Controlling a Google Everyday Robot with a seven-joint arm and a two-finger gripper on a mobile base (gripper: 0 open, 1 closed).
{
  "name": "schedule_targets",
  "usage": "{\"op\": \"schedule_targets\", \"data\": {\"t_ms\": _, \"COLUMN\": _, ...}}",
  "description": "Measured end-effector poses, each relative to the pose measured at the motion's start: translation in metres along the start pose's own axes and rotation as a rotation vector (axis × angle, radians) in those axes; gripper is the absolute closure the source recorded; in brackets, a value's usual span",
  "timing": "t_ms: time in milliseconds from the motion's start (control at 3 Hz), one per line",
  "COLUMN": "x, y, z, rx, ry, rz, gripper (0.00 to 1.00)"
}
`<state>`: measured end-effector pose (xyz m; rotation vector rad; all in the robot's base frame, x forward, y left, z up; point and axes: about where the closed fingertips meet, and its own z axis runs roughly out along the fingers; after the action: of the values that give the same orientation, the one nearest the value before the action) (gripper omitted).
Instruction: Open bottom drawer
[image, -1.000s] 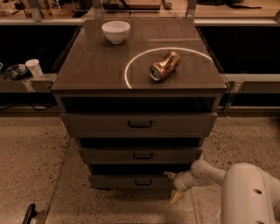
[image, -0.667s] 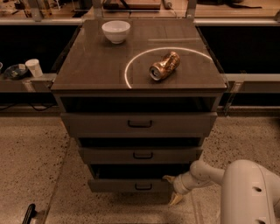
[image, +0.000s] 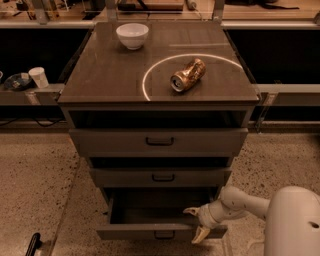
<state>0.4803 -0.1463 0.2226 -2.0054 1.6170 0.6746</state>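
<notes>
Lowest in a stack of three: bottom drawer (image: 131, 232), standing partway out of the cabinet, plain dark box interior exposed, slim front well forward of the two fronts above. Small dark handle (image: 164, 234) at the middle of that front.

At the right end of the front: claw (image: 190, 226), open, fingers spread. Upper finger (image: 191, 211) reaching over the front's top edge into the box; lower finger (image: 200, 233) outside, lying across the face of the front. Straddling the front, then, but cannot tell whether actually pressing on it. White arm (image: 241, 202) running in from the lower right, from the rounded white body (image: 295, 222) at the corner.

Above: middle drawer (image: 125, 177) and top drawer (image: 110, 142), each with a dark centre handle, each with a dark gap over its front.

On the counter (image: 105, 75): white bowl (image: 132, 35) upright near the back left; crushed gold can (image: 188, 75) on its side towards the right, inside a bright ring of light (image: 145, 80). Bowl and can well apart.

Left of the cabinet, on a low ledge: small white cup (image: 38, 77). Speckled floor (image: 35, 185) all round.
</notes>
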Motion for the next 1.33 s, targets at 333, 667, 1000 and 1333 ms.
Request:
{"op": "schedule_targets", "data": {"t_ms": 333, "x": -0.013, "y": -0.004, "z": 0.002, "rx": 0.028, "ry": -0.033, "rz": -0.004, "gripper": 0.02}}
{"op": "schedule_targets", "data": {"t_ms": 667, "x": -0.006, "y": -0.004, "z": 0.009, "rx": 0.017, "ry": -0.028, "rz": 0.015, "gripper": 0.00}}
{"op": "schedule_targets", "data": {"t_ms": 1000, "x": 0.013, "y": 0.023, "z": 0.029, "rx": -0.020, "ry": 0.000, "rz": 0.063, "gripper": 0.10}}
{"op": "schedule_targets", "data": {"t_ms": 1333, "x": 0.018, "y": 0.050, "z": 0.039, "rx": -0.052, "ry": 0.016, "rz": 0.088, "gripper": 0.25}}
